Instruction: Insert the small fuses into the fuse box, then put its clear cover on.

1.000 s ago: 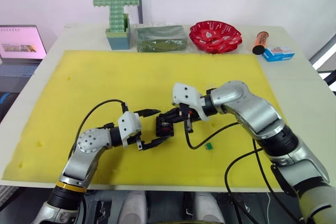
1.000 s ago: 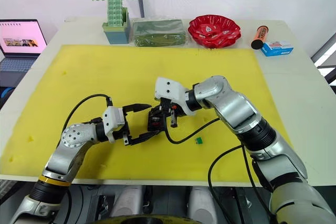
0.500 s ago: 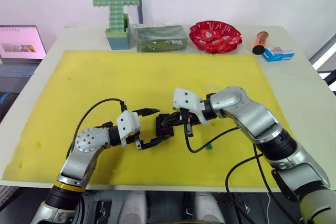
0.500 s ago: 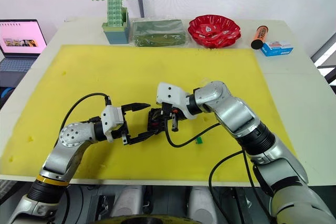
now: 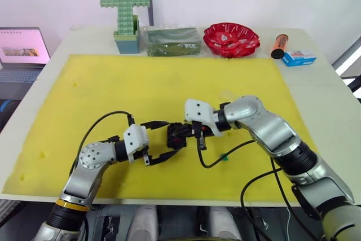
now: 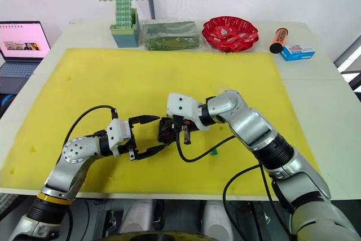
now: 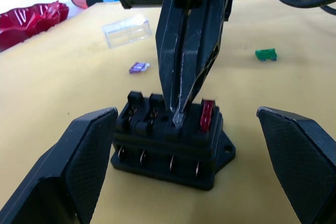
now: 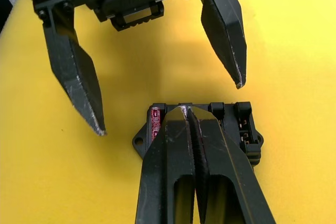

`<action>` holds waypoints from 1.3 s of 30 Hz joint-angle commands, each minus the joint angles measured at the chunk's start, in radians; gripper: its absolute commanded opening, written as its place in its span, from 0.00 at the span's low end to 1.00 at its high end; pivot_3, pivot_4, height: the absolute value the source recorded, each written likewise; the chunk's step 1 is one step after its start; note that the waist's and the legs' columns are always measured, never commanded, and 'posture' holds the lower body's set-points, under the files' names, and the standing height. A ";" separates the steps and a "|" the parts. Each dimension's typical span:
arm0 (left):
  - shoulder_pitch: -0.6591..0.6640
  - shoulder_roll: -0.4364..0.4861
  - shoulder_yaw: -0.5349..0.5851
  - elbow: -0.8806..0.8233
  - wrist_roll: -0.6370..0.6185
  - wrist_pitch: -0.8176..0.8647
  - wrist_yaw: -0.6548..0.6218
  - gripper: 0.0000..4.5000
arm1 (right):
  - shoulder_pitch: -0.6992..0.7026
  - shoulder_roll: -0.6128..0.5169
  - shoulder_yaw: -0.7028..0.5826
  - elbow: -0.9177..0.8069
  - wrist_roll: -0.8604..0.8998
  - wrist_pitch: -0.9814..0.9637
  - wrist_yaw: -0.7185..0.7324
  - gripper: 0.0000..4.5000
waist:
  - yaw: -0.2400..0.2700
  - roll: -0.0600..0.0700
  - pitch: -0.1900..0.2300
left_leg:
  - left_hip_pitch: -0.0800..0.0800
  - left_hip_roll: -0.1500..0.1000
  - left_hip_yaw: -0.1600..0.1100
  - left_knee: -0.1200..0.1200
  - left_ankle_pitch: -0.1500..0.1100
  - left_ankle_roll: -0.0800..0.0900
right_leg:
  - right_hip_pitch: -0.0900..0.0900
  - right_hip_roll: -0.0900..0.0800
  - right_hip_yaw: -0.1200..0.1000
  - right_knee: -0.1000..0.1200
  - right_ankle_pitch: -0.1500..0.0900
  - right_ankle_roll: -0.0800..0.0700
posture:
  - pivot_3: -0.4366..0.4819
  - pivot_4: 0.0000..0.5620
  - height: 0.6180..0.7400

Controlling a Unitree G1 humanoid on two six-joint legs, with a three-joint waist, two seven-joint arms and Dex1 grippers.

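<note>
Landmark: the fuse box [image 7: 170, 142], a black slotted block lying on the yellow mat [image 5: 113, 83], in the mat's near half.
Left gripper [image 5: 159, 140]: nearest the robot, on the box's left; forearm low over the mat, pointing at the box; fingers spread wide, one tip [image 8: 94, 121] either side of the box's end, neither touching it.
Right gripper [image 8: 187, 113]: comes at the box from the right, elbow bent, wrist turned inward; fingers pressed together, tips down on a slot in the top of the box. Whether a fuse sits between them cannot be told.
Red fuse [image 7: 207, 115]: standing upright in the box's end slot, just beside the right gripper's tips.
Green fuse [image 5: 224, 157]: loose on the mat, right of the box, by the black cable.
Purplish fuse [image 7: 139, 67]: on the mat beyond the box.
Clear cover [image 7: 127, 30]: on the mat, farther beyond the box than the purplish fuse.
Red bowl [image 5: 232, 39]: far beyond the box, off the mat's far edge.
</note>
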 commanded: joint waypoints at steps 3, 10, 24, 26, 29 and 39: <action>0.002 0.009 0.024 -0.004 -0.005 -0.031 0.006 1.00 | 0.044 -0.033 0.064 0.067 -0.073 -0.011 0.003 0.02 | 0.001 0.001 -0.003 | 0.000 0.000 0.000 0.000 0.000 0.000 | 0.001 0.000 0.000 0.000 0.000 0.000 | 0.48 0.27 1.00; -0.007 0.015 0.026 -0.009 -0.013 -0.019 0.007 1.00 | 0.052 -0.029 0.055 0.116 -0.084 -0.043 -0.001 0.02 | 0.001 0.001 -0.005 | 0.006 0.000 0.000 0.000 0.000 0.000 | 0.002 -0.001 0.000 -0.001 -0.001 0.000 | 0.48 0.27 1.00; 0.031 0.069 0.086 -0.045 -0.085 0.003 -0.034 1.00 | 0.061 0.052 -0.157 -0.001 0.092 -0.074 -0.023 0.02 | 0.001 0.002 -0.005 | 0.006 0.000 0.000 -0.001 -0.001 0.000 | 0.004 -0.001 0.000 0.000 -0.001 0.000 | 0.48 0.27 1.00; 0.032 0.109 0.126 -0.077 -0.133 0.055 -0.044 1.00 | 0.057 0.056 -0.222 -0.050 0.143 -0.043 -0.035 0.02 | -0.001 0.002 -0.005 | 0.004 0.000 0.000 -0.001 -0.001 0.000 | 0.002 -0.001 0.000 0.000 -0.001 0.000 | 0.48 0.27 1.00; 0.031 0.165 0.180 -0.115 -0.184 0.127 -0.051 1.00 | 0.060 0.040 -0.286 -0.084 0.173 -0.022 -0.054 0.02 | 0.000 0.002 -0.005 | 0.000 0.000 0.000 -0.001 -0.001 0.000 | -0.001 -0.001 0.000 0.000 -0.001 0.000 | 0.48 0.27 1.00; 0.008 0.358 0.407 0.031 -0.163 0.206 -0.035 1.00 | 0.290 -0.218 -0.505 -0.035 0.159 -0.201 0.017 0.68 | 0.001 0.002 -0.004 | -0.001 0.000 0.001 -0.002 -0.001 0.000 | -0.001 -0.001 0.000 -0.004 -0.001 0.000 | 0.48 0.27 1.00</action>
